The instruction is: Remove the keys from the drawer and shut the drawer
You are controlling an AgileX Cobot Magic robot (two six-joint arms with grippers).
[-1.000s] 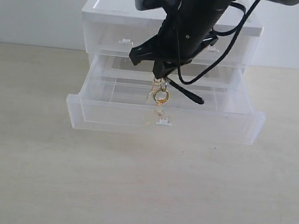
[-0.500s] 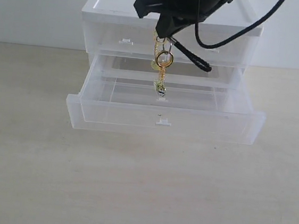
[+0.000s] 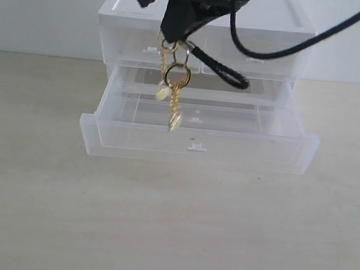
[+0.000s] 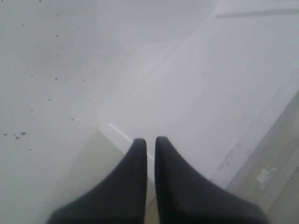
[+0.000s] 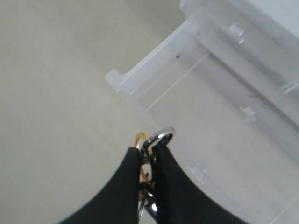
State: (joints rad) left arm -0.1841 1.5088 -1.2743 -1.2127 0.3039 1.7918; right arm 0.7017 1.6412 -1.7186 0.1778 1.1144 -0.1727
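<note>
1. The keys (image 3: 172, 90) are dangling in the air, lifted out of the open drawer (image 3: 198, 147), and are hanging further left than half a second ago.
2. The right gripper (image 3: 173, 37) is pinching their rings, clamped tight.
3. The left gripper (image 4: 149, 142) is hanging nearly closed, holding nothing.

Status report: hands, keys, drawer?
Right hand shut on keys, hanging free of open drawer. Left hand shut, empty, up aside. Drawer front unobstructed.
</note>
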